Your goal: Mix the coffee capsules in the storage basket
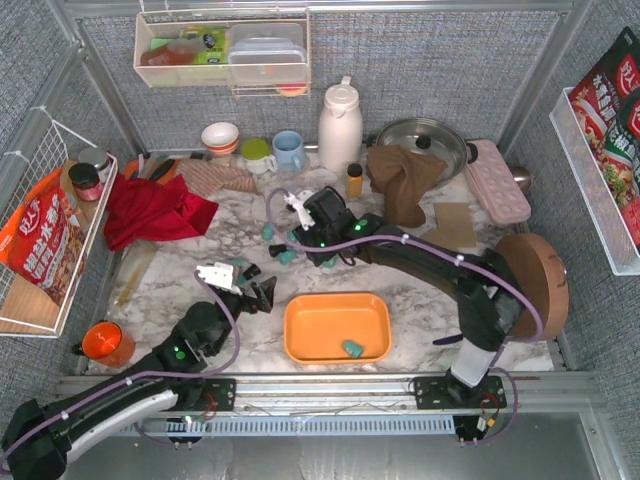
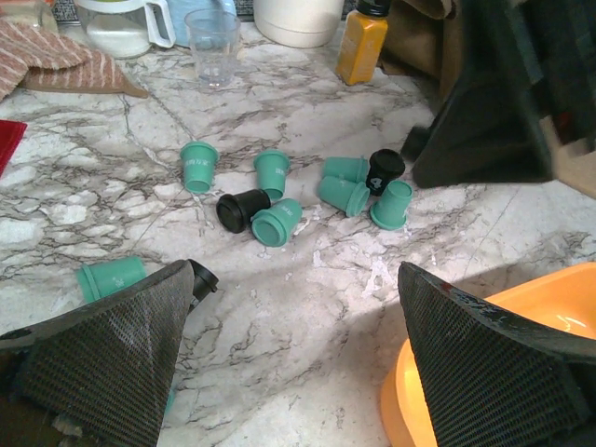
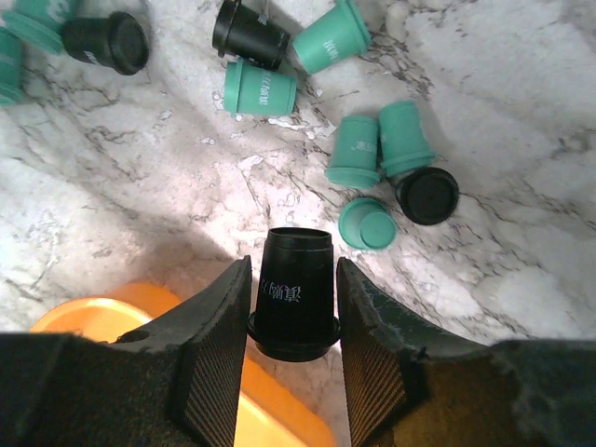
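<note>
between the loose capsules [image 3: 261,91] and the storage basket [image 3: 93,317], the right gripper [image 3: 293,272] has its two fingers closed on the sides of one black capsule [image 3: 296,300]. the pod's wide flanged end points toward the wrist camera and its narrow end points away. with the flange seated behind the fingertips, the pod should resist sliding out forward. whether the pod is clear of the marble table [image 1: 420,290] cannot be determined. the orange rim lies just beside the held pod, which suggests a transfer step: pick from the table, release over the tray. in the top view the storage basket sits near the front centre of the table and contains one teal capsule [image 1: 351,348] toward its near right corner. the other pods lie on the table beyond it, some upright, some on their sides, several touching. the left gripper [image 2: 296,279] hovers well above the table with fingers spread wide and nothing between them. it faces the same cluster, probably staged for the next pod. most of the task is judged to lie ahead.
</note>
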Controlling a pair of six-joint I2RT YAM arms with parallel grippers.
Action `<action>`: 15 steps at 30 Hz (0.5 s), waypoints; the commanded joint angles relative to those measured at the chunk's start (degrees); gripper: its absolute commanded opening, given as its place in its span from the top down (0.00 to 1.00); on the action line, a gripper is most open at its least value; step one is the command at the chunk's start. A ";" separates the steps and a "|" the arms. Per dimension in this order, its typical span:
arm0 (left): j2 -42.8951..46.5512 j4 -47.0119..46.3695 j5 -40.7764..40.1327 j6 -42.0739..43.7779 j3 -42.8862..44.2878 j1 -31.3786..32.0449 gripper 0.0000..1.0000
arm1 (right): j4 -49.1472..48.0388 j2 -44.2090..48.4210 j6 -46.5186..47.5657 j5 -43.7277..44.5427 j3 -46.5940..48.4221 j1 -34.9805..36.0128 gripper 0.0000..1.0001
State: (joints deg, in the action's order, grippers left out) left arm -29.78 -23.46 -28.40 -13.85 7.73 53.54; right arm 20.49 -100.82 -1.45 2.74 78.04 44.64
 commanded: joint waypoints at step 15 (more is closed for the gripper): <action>-6.06 6.98 -8.70 -8.34 4.57 -0.16 0.01 | 2.40 29.05 -9.33 0.17 -25.91 11.55 0.70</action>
State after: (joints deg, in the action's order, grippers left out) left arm -33.65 -19.55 -32.91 -17.82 10.37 53.47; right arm 27.14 -73.93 -7.94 2.46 58.02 54.22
